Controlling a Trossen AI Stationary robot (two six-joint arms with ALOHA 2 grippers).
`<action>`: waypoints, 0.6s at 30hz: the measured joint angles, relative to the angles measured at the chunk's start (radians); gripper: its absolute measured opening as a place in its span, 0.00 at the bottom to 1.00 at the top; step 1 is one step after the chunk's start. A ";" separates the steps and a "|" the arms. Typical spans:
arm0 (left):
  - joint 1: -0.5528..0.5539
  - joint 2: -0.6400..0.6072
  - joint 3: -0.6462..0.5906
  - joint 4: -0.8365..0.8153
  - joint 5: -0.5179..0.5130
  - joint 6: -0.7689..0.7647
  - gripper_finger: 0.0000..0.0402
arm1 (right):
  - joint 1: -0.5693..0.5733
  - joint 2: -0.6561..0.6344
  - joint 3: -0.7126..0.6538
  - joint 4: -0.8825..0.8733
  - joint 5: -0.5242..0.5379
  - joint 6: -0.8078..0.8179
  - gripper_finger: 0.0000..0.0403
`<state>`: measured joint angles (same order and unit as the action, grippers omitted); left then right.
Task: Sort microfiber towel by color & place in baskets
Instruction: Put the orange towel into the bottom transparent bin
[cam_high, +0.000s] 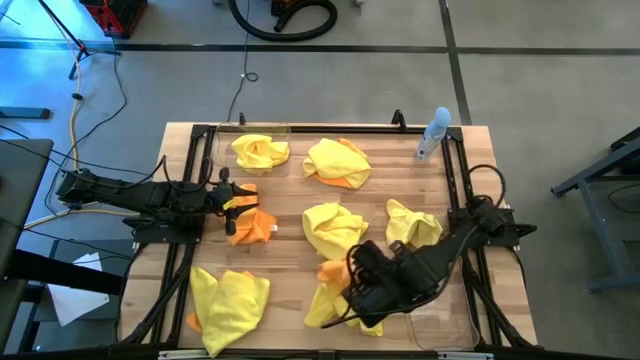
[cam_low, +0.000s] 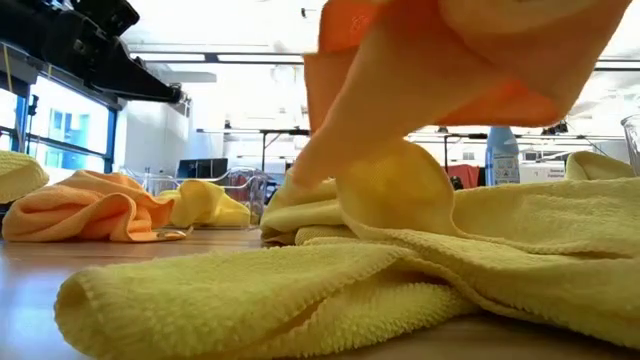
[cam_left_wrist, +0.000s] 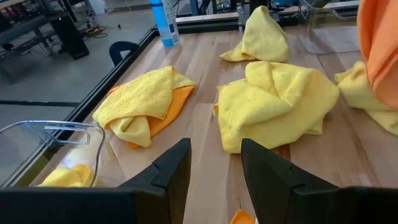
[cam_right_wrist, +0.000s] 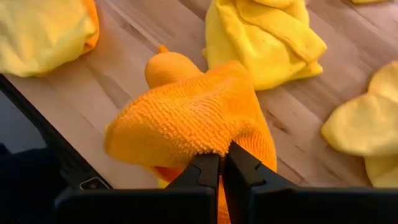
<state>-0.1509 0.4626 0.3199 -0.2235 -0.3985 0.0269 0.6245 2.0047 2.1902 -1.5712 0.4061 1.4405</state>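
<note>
Soft orange microfiber towel (cam_right_wrist: 186, 118) hangs pinched tight in our right gripper (cam_right_wrist: 221, 163), lifted over the wooden table (cam_right_wrist: 292, 118); our left gripper (cam_left_wrist: 214, 165) waits, fingers apart

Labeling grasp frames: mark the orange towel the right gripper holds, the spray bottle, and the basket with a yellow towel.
orange towel (cam_right_wrist: 186, 118): right wrist view, bunched middle.
spray bottle (cam_high: 434, 133): high view, body.
basket (cam_high: 217, 146): high view, left wall.
</note>
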 joint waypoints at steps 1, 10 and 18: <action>0.000 0.003 0.000 0.001 0.000 0.000 0.32 | 0.006 -0.015 -0.012 -0.001 0.002 0.021 0.00; 0.000 0.010 0.000 -0.039 0.000 -0.024 0.32 | 0.090 -0.196 -0.189 0.000 -0.060 0.267 0.00; 0.000 0.010 0.000 -0.046 0.000 -0.024 0.32 | 0.190 -0.364 -0.369 -0.001 -0.277 0.618 0.00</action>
<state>-0.1512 0.4728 0.3198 -0.2695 -0.3985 0.0029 0.8144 1.6408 1.8212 -1.5721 0.1291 2.0586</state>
